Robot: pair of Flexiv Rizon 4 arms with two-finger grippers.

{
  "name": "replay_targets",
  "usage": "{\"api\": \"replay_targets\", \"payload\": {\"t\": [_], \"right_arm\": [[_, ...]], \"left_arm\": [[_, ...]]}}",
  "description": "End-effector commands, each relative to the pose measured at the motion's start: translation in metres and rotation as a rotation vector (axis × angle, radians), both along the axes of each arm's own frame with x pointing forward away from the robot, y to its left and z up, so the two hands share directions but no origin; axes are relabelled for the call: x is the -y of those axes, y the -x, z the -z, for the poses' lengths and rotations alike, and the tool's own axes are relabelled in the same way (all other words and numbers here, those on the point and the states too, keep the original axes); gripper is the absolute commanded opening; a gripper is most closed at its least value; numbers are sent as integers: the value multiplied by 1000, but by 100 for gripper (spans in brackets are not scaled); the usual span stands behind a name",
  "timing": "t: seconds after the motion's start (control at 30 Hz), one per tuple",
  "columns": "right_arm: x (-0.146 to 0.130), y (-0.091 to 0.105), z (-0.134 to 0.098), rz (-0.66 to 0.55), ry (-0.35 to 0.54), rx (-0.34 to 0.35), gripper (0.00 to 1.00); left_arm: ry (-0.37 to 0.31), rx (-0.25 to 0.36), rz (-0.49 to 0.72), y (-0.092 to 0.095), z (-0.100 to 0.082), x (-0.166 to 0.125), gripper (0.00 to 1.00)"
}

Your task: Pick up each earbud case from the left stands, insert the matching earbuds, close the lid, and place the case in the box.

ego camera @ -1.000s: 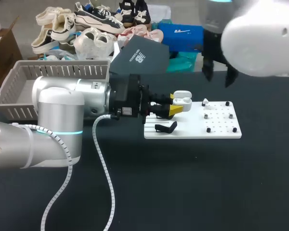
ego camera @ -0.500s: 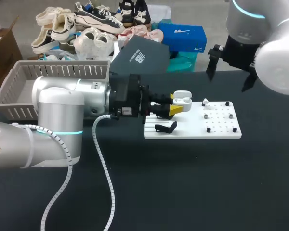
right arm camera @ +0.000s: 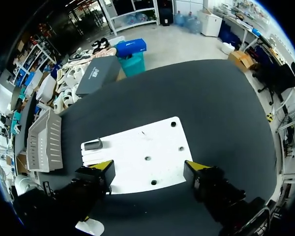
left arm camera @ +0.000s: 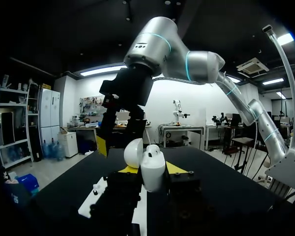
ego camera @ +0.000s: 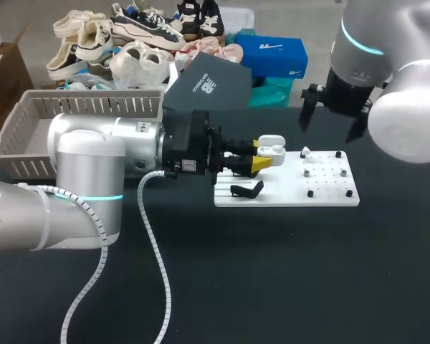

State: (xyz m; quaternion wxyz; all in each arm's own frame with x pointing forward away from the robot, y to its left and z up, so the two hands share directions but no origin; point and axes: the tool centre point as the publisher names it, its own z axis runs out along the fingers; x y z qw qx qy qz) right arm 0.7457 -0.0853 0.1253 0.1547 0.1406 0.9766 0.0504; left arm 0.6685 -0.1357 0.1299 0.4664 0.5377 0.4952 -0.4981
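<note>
My left hand (left arm camera: 150,172) is clamped on the white earbud case (ego camera: 271,150), yellow tips on either side, lid standing open, the case held up above the near-left part of the white board (ego camera: 330,195). Something rounded sits in its mouth, maybe one bud already in; I can't be sure. Over at the board's far side, one small white earbud (ego camera: 306,152) waits on a peg. My right hand (right arm camera: 148,172) hangs above the board, fingers spread wide, nothing between them. A black stand (ego camera: 247,190) lies bare just below the case. The grey basket (ego camera: 29,115) sits well off on the bench (ego camera: 272,272). So: case picked up; bud insertion, lid closing and the drop-off all remain, by my reckoning.
</note>
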Motion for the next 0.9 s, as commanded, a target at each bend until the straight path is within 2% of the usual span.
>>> {"api": "replay_targets", "payload": {"t": [0.03, 0.17, 0.27, 0.43, 0.7, 0.9], "right_arm": [[-10, -14, 18, -9, 3, -19, 87], [-14, -25, 38, -14, 1, -39, 80], [-15, -32, 51, -7, -1, -48, 69], [-14, -43, 65, -4, -6, -56, 60], [-11, -59, 76, 8, -58, -61, 53], [-8, -59, 81, 12, -90, -68, 49]], "left_arm": [[-1, 0, 1, -1, 0, 0, 0], [-1, 0, 1, -1, 0, 0, 0], [-1, 0, 1, -1, 0, 0, 0], [-1, 0, 1, -1, 0, 0, 0], [-1, 0, 1, -1, 0, 0, 0], [-1, 0, 1, -1, 0, 0, 0]]}}
